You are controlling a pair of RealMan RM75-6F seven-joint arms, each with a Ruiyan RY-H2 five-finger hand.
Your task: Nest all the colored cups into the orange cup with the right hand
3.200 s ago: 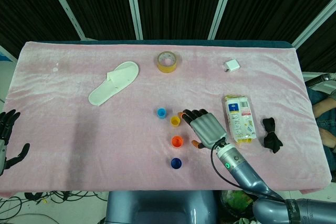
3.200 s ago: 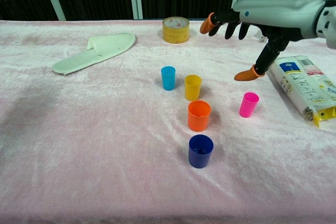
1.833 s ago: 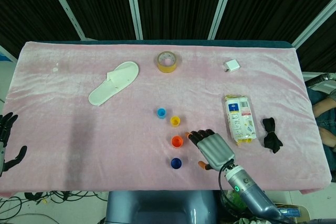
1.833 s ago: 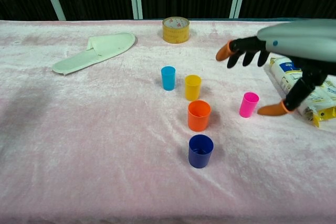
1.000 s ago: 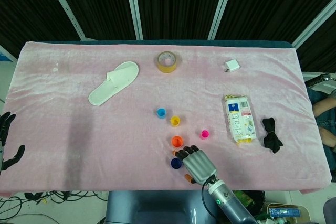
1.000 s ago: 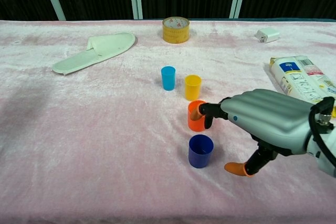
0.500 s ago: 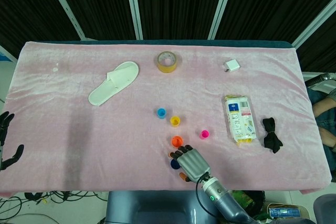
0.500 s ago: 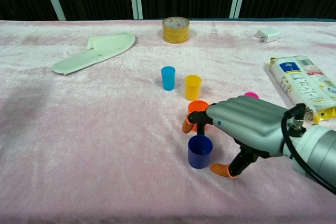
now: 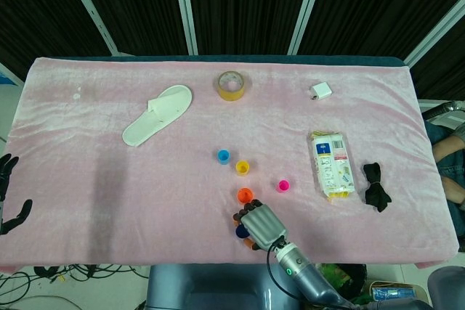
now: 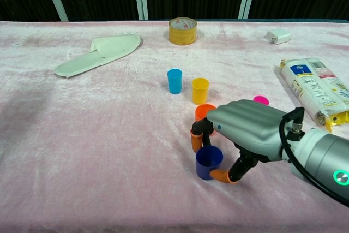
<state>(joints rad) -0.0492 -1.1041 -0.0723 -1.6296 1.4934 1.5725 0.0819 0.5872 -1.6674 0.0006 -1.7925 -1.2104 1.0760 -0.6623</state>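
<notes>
**A:** How far along is the nesting?

**B:** By my reading, barely begun. The orange cup (image 10: 204, 111) stands near the middle of the chest view, and as far as its visible rim shows, nothing sits inside it. The dark blue cup (image 10: 208, 162), yellow cup (image 10: 200, 90), light blue cup (image 10: 174, 81) and pink cup (image 10: 261, 100) each stand alone on the cloth, so all four are left to place.

**B:** The right hand (image 10: 248, 128) is on the dark blue one, lower centre of the frame. Its orange-tipped fingers (image 10: 196, 141) curl against the cup's left side and the thumb presses the lower right, so I judge the cup is gripped, though it is not yet lifted off the cloth.

**A:** And the orange cup itself?

**B:** Small, upright, plain plastic, open mouth up, just above the blue cup and partly hidden behind the hand. In the head view it is the orange dot (image 9: 245, 194) at lower centre, just above the hand (image 9: 260, 225).

**A:** The other hand?

**B:** The left hand (image 9: 9, 192) hangs at the far left edge of the head view, over the pink tablecloth (image 9: 94, 179), fingers spread, holding nothing.

**A:** Further out?

**B:** A white slipper (image 10: 98, 53) upper left, a tape roll (image 10: 182, 30) top centre, and a snack packet (image 10: 315, 88) on the right.
</notes>
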